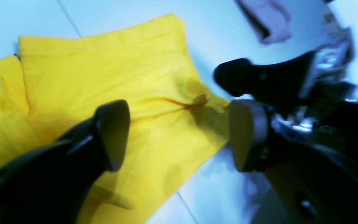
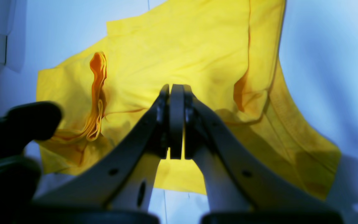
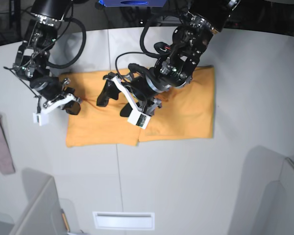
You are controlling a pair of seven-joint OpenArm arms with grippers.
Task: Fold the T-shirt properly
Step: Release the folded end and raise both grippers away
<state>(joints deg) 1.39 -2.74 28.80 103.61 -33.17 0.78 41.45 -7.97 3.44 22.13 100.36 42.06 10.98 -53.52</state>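
1. White tabletop [image 3: 186, 186] is filling your base view, with thin panel seams running across it and grey partition panels [image 3: 274, 196] standing at its near corners.
2. You are looking at the large orange-yellow cotton T-shirt [image 3: 186, 110] lying flat across the middle of that table as a wide, partly folded rectangle, with one folded layer's edge showing as a line near its middle.
3. Your left gripper [image 3: 112, 95] is hanging over the left-centre part of the shirt, and its black fingers [image 1: 112, 133] are standing wide apart in the left wrist view, gripping nothing.
4. Between those fingers you are seeing a small pinched crease [image 1: 194, 104] puckering the fabric close to the shirt's edge.
5. Your right gripper [image 3: 68, 105] is sitting at the shirt's left edge; in the right wrist view its grey fingers [image 2: 176, 121] are pressed fully together above the cloth.
6. Whether any fabric is caught between them you probably cannot tell from that angle, though none is showing at the tips.
7. Left of them, a bunched ridge of stacked yellow layers [image 2: 97, 96] is standing up from the shirt.
8. A small pinkish-mauve cloth [image 3: 0, 147] is lying well apart at the table's left edge.
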